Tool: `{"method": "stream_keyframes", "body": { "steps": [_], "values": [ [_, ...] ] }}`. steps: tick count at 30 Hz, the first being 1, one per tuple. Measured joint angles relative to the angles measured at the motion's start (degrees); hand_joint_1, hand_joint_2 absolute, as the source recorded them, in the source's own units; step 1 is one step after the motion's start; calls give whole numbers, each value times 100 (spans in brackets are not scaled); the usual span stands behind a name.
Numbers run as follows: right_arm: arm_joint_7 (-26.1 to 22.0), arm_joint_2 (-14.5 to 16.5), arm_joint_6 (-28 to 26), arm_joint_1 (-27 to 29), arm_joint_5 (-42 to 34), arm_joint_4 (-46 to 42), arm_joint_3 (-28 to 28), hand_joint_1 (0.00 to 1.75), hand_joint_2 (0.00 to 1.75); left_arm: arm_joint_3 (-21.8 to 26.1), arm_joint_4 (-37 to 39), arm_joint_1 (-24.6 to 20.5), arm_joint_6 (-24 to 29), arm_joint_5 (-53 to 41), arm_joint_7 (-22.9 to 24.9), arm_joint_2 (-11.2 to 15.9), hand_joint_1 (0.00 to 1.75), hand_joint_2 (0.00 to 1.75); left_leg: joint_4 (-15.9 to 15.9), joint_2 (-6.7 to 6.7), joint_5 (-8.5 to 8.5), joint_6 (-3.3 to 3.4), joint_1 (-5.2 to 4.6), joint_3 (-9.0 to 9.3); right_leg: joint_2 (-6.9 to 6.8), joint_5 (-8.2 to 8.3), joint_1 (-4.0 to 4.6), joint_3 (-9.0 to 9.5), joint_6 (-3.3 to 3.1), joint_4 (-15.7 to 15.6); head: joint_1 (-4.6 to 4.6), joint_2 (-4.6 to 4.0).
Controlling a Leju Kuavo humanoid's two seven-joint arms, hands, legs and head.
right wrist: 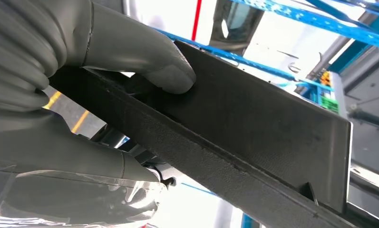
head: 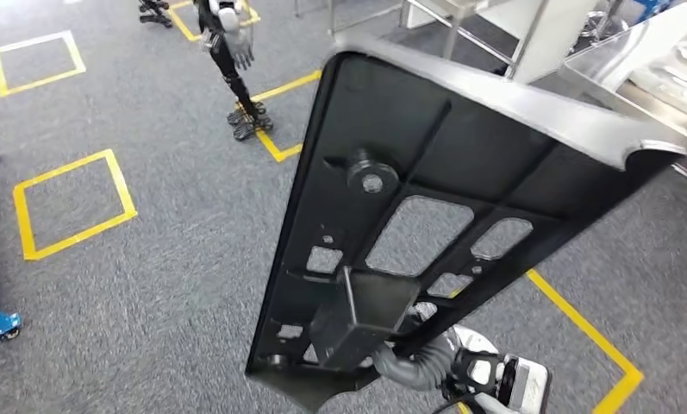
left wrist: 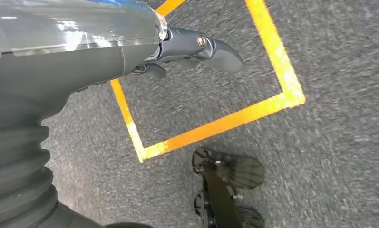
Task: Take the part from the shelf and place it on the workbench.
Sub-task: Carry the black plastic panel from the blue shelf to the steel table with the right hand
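Right hand [right wrist: 82,95] grips the black part [head: 426,224], tilted; left hand [left wrist: 197,47] hangs, holding nothing.

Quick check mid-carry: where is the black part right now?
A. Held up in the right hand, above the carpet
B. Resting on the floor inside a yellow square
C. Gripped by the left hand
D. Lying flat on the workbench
A. The right hand grips the black part by its edge, thumb pressed on its face, while the left hand hangs with nothing in it over the grey carpet.
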Motion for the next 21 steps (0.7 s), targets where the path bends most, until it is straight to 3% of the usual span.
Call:
{"method": "stream_keyframes", "body": {
  "steps": [2,3,4,6,8,9,11,12,14,16,18,19,21],
  "values": [
    [-6,22,11,-82,-116,55,40,175,175,30,-1,11,21,13,4,-5,0,175,762,-124,-307,-16,6,-396,120,5,1,-3,-27,4,0,0],
    [-9,25,14,-92,-171,66,42,175,175,38,-1,19,22,10,15,-5,0,175,969,-142,-329,-23,7,-521,185,4,2,-2,-28,8,0,0],
    [-11,25,15,-99,-220,71,39,175,175,44,-1,26,19,6,29,-7,0,175,957,-150,-235,-26,11,-543,251,2,0,2,-24,16,0,0],
    [-14,31,28,-123,-305,77,21,175,175,52,-1,30,15,-8,71,-9,0,175,330,-245,193,-28,34,-292,389,-14,-14,6,3,49,0,0],
    [-22,37,43,-140,-371,77,-18,175,175,69,-1,26,34,-22,118,-10,0,175,-364,-451,461,-15,55,11,514,-42,-12,-19,61,109,0,0],
    [-26,39,47,-139,-395,77,-43,175,175,81,-1,25,56,-27,137,-12,0,175,-536,-518,494,3,57,88,569,-46,-13,-41,96,129,0,0],
    [-32,42,54,-107,-416,77,-101,175,175,100,-1,22,103,-27,152,-17,0,175,-585,-472,490,70,40,109,667,-28,-28,-75,172,126,0,0],
    [-34,45,59,-78,-410,77,-129,175,175,104,-1,17,121,-26,153,-27,0,175,-606,-415,508,112,39,119,658,-34,-39,-87,206,136,0,0],
    [-39,58,82,-33,-369,75,-183,175,175,109,-1,19,138,-22,144,-43,0,175,-656,-299,544,191,43,131,440,-208,-39,-211,264,388,1,0],
    [-43,91,106,-7,-316,74,-229,175,175,112,-1,43,144,-21,130,-49,0,175,-670,-175,545,230,34,130,160,-576,-44,-546,304,1070,2,0],
    [-43,139,114,26,-270,75,-266,175,175,114,-1,63,139,-30,113,-49,0,175,-669,-41,534,238,23,125,74,-789,-64,-868,334,1698,2,0],
    [-43,162,114,39,-253,75,-285,175,175,114,-1,61,131,-36,103,-49,0,175,-669,22,527,236,22,127,57,-741,-71,-892,339,1738,2,0],
    [-43,196,106,52,-228,63,-332,175,175,114,-1,42,105,-51,86,-51,0,175,-669,130,511,218,21,152,-36,-393,-74,-581,317,1152,2,0]
  ]
}}
